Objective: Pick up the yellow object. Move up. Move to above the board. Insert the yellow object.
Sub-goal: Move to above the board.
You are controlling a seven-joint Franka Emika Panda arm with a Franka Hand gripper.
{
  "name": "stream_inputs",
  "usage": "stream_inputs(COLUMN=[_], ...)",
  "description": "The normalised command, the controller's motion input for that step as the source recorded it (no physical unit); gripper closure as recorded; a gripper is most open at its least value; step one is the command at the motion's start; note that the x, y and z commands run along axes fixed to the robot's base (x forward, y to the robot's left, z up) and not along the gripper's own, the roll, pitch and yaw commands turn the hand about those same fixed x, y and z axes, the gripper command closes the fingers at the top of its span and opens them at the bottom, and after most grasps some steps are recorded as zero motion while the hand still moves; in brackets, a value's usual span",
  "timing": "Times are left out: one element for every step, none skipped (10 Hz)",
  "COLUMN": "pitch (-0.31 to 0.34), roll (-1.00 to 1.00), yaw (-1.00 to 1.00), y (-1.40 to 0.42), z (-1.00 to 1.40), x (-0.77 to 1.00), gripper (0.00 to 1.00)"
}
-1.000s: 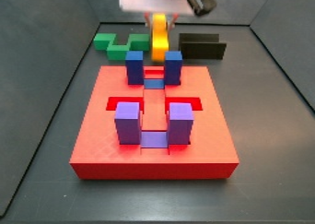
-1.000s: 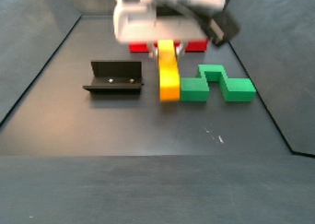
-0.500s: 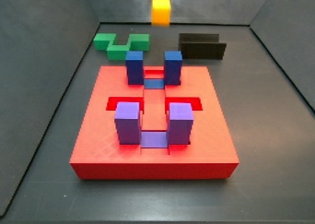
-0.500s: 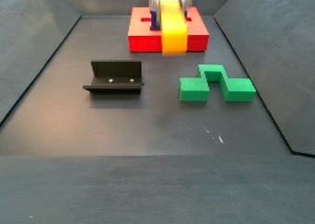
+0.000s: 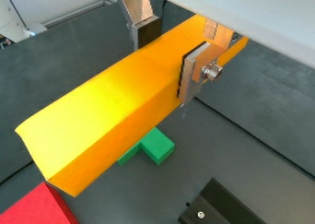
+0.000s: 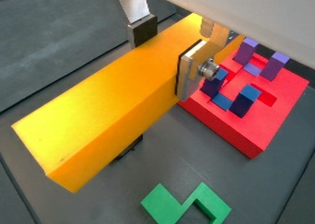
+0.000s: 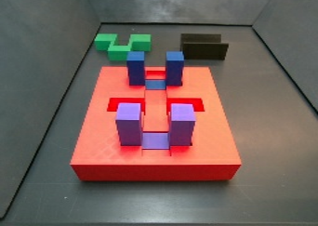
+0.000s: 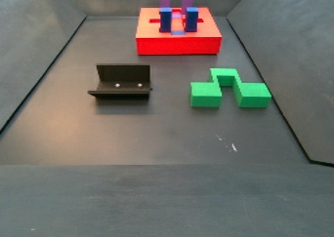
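Observation:
In both wrist views my gripper (image 5: 170,54) (image 6: 168,51) is shut on the yellow object (image 5: 123,117) (image 6: 110,117), a long yellow-orange bar clamped across its width near one end. It hangs high above the floor. The board (image 7: 99,137) (image 8: 177,44) is a red slab with a central channel and purple/blue posts (image 7: 129,121); it also shows in a wrist view (image 6: 264,117), off to the side below the bar, and one red corner of it shows in a wrist view (image 5: 31,205). Neither the gripper nor the bar shows in the side views.
A green block (image 7: 122,46) (image 8: 229,90) lies on the dark floor beyond the board, also in both wrist views (image 5: 150,147) (image 6: 185,205). The dark fixture (image 7: 205,46) (image 8: 121,82) stands beside it. Grey walls enclose the floor.
The gripper has risen with the yellow object, from low over the floor, through the top of both side views, and out of them.

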Motion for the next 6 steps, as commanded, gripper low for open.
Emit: stream_inputs(pitch=[0.096,0.096,0.061,0.053,0.069,0.082], roll=[0.09,0.09,0.09,0.05,0.02,0.02], yaw=[-0.16,-0.15,-0.05,-0.02,-0.01,0.0], y=[-1.4,-1.4,-1.4,-1.4,-1.4,-1.4], z=[0.22,0.22,0.23,0.23,0.24,0.26], x=[-0.08,-0.09,-0.09,-0.08,-0.07,-0.07], gripper=[1.0,1.0,1.0,1.0,1.0,1.0])
